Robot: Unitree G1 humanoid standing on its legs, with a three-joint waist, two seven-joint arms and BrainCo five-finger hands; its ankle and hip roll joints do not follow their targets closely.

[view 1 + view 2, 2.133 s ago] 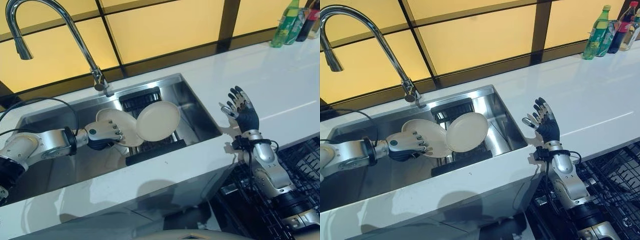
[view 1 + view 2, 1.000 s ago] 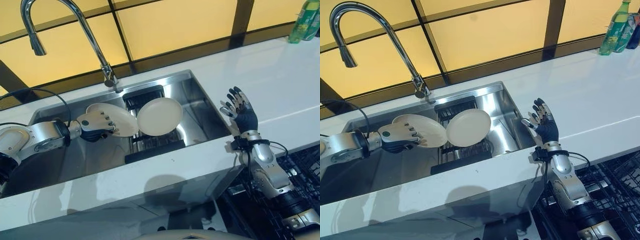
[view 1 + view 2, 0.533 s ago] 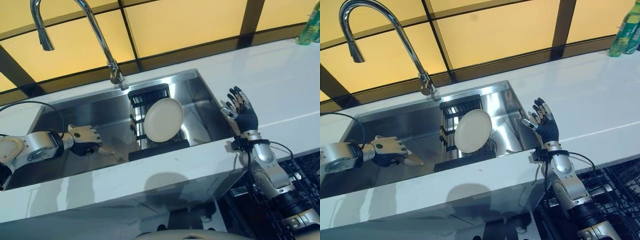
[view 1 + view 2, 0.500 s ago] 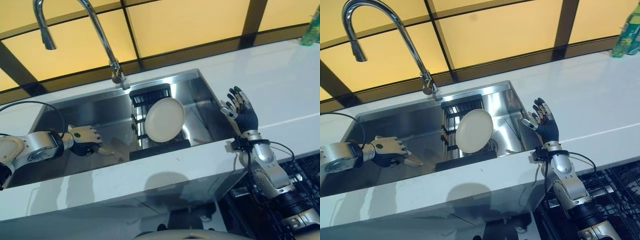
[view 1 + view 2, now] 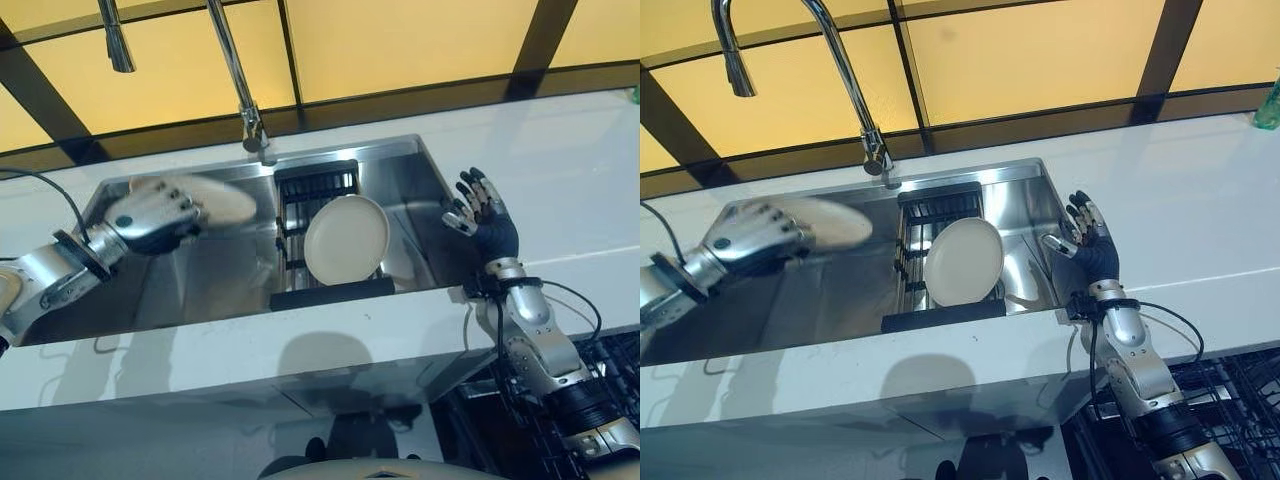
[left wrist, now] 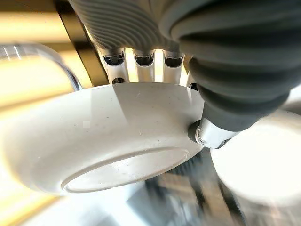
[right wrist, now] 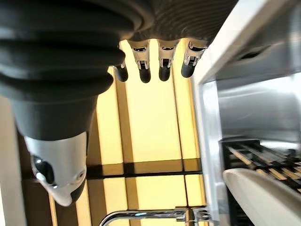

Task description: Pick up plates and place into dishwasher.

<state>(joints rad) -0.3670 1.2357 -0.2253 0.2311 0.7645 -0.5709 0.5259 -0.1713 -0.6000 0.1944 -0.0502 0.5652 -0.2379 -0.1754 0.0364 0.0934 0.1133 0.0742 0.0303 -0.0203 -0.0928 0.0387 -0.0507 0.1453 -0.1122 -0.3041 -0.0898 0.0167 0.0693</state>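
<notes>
White countertop (image 5: 560, 190) runs around a stainless steel sink (image 5: 210, 285), and yellow panels (image 5: 1020, 50) divided by dark bars form the wall behind it.

Two plates are in sight. One plate (image 5: 215, 198) is held up inside the left part of the sink by the left hand (image 5: 150, 215); in the left wrist view the fingers (image 6: 143, 63) curl over the plate's far rim and the thumb (image 6: 211, 134) presses on its near edge, so the plate (image 6: 103, 136) is pinched with its underside ring facing the camera. It is clear of the sink floor and lies nearly flat, pointing toward the tap.

The second plate (image 5: 346, 238) stands tilted on edge in a dark slatted rack (image 5: 318, 190) in the right half of the sink, its face turned toward the robot. A dark strip (image 5: 330, 294) lies along the front of the rack just below this plate. The two plates are apart, with the rack's left edge between them.

One curved chrome tap (image 5: 855, 95) rises from the back rim of the sink, between the two halves.

The right hand (image 5: 485, 215) is raised over the counter just right of the sink's right wall, fingers (image 7: 162, 63) straight and spread, holding nothing. Its wrist view shows the standing plate's rim (image 7: 263, 195) and the rack past the sink wall.

Dark wire racks (image 5: 610, 370) show at the lower right, below the counter edge.
</notes>
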